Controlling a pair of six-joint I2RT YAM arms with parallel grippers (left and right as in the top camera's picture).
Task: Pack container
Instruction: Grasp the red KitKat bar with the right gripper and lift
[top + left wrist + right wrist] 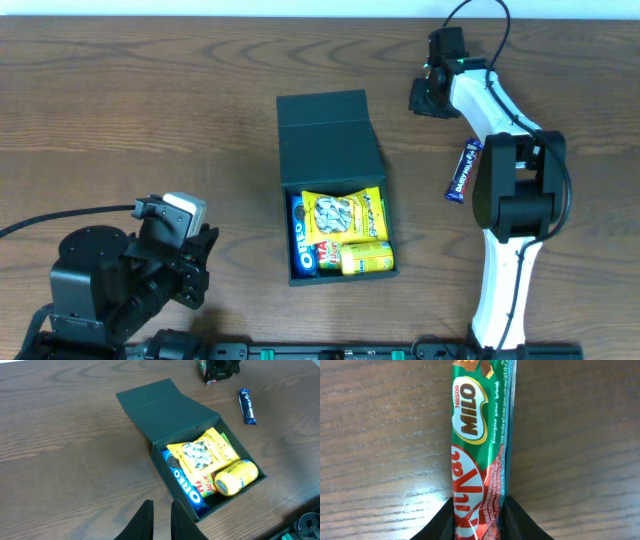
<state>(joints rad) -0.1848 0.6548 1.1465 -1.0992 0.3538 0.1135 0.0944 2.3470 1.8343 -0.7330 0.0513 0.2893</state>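
Note:
The container [322, 120] is a dark teal-black box in the table's middle, its flap lid folded back; it also shows in the left wrist view [160, 407]. Inside lie a blue Oreo pack [302, 240], a yellow snack packet [343, 215] and a yellow tub-shaped snack [366, 258]. My right gripper [432, 95] is just right of the lid. In its wrist view it [480, 505] is closing on a green and red KitKat Milo bar [480, 445] close over the wood. My left gripper [203, 262] is shut and empty at the front left, its fingers [161, 510] near the box's front corner.
A dark blue snack bar [463, 170] lies on the table to the right of the box, beside the right arm; it also shows in the left wrist view [247, 406]. The right arm's base stands at the front right [500, 290].

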